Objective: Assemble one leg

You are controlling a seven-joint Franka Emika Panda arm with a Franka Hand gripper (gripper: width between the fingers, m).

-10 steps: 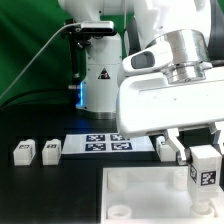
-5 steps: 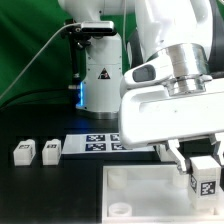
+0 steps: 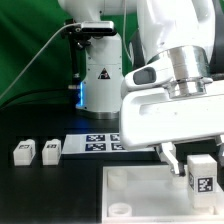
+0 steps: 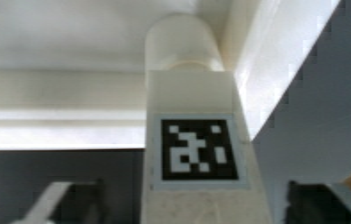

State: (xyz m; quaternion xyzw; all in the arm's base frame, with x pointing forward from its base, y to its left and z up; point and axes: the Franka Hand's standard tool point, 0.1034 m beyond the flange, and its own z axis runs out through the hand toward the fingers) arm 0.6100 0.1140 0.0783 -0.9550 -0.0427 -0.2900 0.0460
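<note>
A leg [image 3: 201,172], a small white block with a square marker facing the camera, stands upright at the near right corner of the white tray [image 3: 140,192]. My gripper [image 3: 199,160] is around the leg from above. One finger [image 3: 172,157] shows a little apart from the leg's left side; the other is hidden. In the wrist view the leg [image 4: 197,120] runs down the middle, its rounded far end against the tray [image 4: 65,100]. My gripper [image 4: 197,205] is open, with a dark gap between each finger [image 4: 74,202] and the leg.
Two more legs [image 3: 23,152] [image 3: 50,150] lie on the black table at the exterior view's left. The marker board [image 3: 100,143] lies behind the tray. The arm's base [image 3: 98,70] stands at the back. The arm's white body covers the upper right.
The leg has come down a little onto the tray's right corner. The visible finger has moved away from the leg's side, so the gripper has opened.
</note>
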